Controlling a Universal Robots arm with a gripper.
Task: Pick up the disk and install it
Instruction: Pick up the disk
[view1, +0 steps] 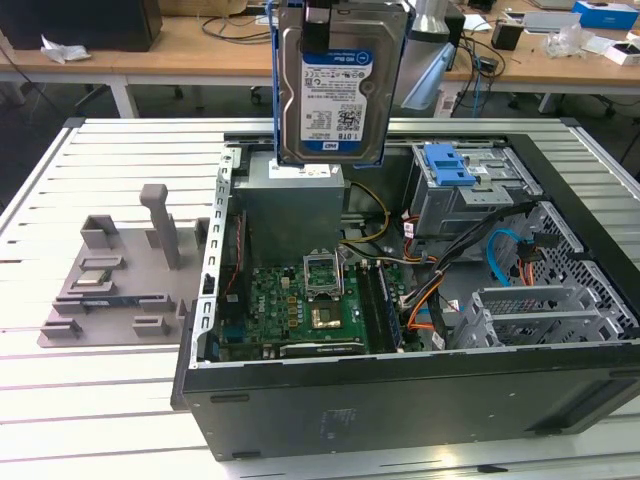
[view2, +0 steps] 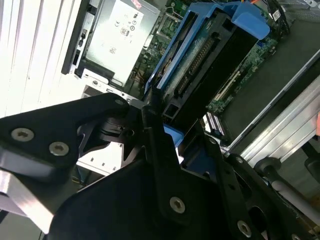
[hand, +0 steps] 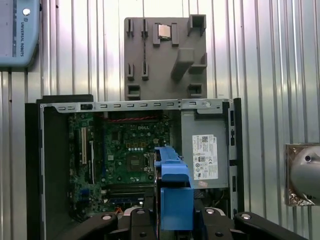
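Pinching the disk (view1: 335, 90) by its upper end, my pincer (view1: 326, 25) clamps it upright over the open computer case (view1: 400, 400).

Flat rectangular silver-metal disk (view1: 340, 90), blue-and-white label, blue plastic side rails. Was upright in the air, label toward the exterior view, touching no surface, above the open black computer case (view1: 400, 400), over its grey power supply (view1: 290, 210).

Disk (view1: 338, 85) upright, aloft over power supply (view1: 290, 200) in open computer case (view1: 400, 405).
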